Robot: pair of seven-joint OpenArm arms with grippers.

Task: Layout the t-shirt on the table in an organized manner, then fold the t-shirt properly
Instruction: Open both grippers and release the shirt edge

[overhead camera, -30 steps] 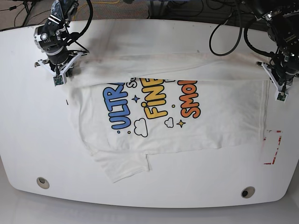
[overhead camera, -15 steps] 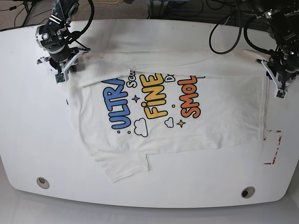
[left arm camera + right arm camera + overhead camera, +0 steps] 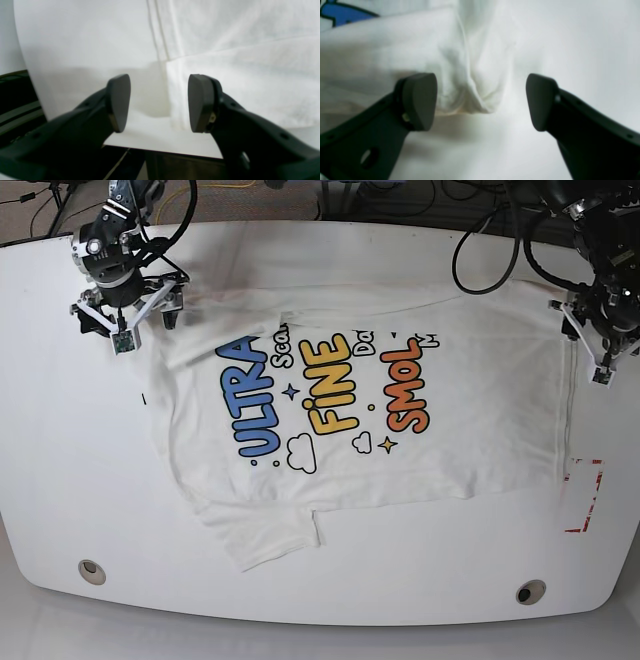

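Left wrist view: the left tool (image 3: 158,103) has let go. Its jaws are wide, with the t-shirt (image 3: 225,75) edge just behind them, near the tabletop (image 3: 75,50) edge.

Right wrist view: the right tool (image 3: 481,101) gapes wide around a bunched corner, holding nothing.

Base view: the t-shirt (image 3: 350,410) now lies flatter, letters showing, so spreading looks nearly done.

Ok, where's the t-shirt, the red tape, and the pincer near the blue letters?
t-shirt (image 3: 480,450), base view, plain cloth below the lettering.
red tape (image 3: 583,496), base view, its inside.
right pincer (image 3: 481,102), right wrist view, gap between open tips.
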